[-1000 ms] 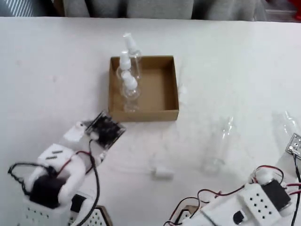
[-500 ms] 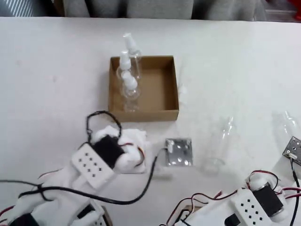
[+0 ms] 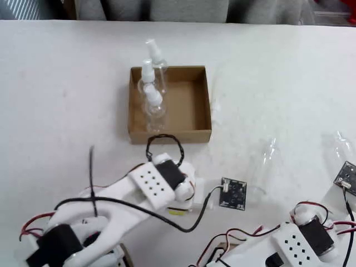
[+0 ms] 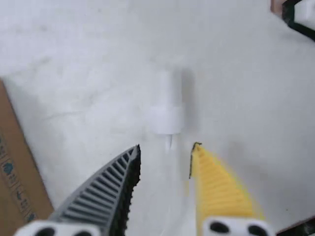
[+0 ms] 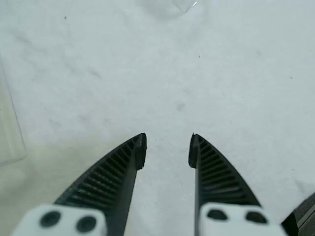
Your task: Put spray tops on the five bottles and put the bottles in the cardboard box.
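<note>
A white spray top (image 4: pixel 166 110) lies on the table just beyond the fingertips of my left gripper (image 4: pixel 165 150), which is open and empty. In the high view the left arm (image 3: pixel 161 186) stretches across the table in front of the cardboard box (image 3: pixel 194 105). Three clear bottles with spray tops (image 3: pixel 154 103) stand along the box's left side. Two clear bottles without tops lie on the table, one (image 3: pixel 261 167) right of the left arm and one (image 3: pixel 339 146) at the right edge. My right gripper (image 5: pixel 167 142) is open over bare table.
The right arm's base and wires (image 3: pixel 295 239) take up the front right corner. A corner of the box (image 4: pixel 15 162) shows beside the left gripper. A clear bottle's edge (image 5: pixel 10 132) lies near the right gripper.
The left arm swung from the front left to the right, across the table in front of the box, and now covers the spot where the spray top lay. The right arm barely shifted.
</note>
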You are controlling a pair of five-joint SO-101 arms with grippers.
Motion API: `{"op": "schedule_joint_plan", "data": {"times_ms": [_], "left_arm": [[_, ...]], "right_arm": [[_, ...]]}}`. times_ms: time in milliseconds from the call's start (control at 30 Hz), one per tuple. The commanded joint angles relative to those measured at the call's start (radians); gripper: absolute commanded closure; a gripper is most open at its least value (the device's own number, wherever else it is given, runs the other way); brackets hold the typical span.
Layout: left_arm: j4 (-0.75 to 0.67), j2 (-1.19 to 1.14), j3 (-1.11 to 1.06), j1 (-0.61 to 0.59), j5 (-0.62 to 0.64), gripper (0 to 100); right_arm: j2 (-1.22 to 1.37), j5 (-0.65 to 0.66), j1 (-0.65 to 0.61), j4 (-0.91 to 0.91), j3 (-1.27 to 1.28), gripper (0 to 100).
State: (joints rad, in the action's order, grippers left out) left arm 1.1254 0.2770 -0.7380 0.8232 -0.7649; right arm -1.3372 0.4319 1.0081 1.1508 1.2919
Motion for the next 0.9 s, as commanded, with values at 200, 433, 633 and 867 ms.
{"op": "schedule_joint_plan", "data": {"times_ms": [200,433,633,867], "left_arm": [[-0.074,-0.125,0.066,0.01,-0.008,80],[-0.078,-0.119,0.075,0.013,-0.006,79],[-0.109,-0.124,0.087,0.015,0.032,79],[-0.133,-0.125,0.087,0.016,0.069,79]], "right_arm": [[-0.018,0.0,0.004,-0.012,-0.006,87.6],[-0.018,0.0,0.004,-0.01,-0.006,87.7],[-0.018,0.0,0.005,-0.01,-0.006,87.8],[-0.018,0.0,0.004,-0.01,-0.006,87.8]]}}
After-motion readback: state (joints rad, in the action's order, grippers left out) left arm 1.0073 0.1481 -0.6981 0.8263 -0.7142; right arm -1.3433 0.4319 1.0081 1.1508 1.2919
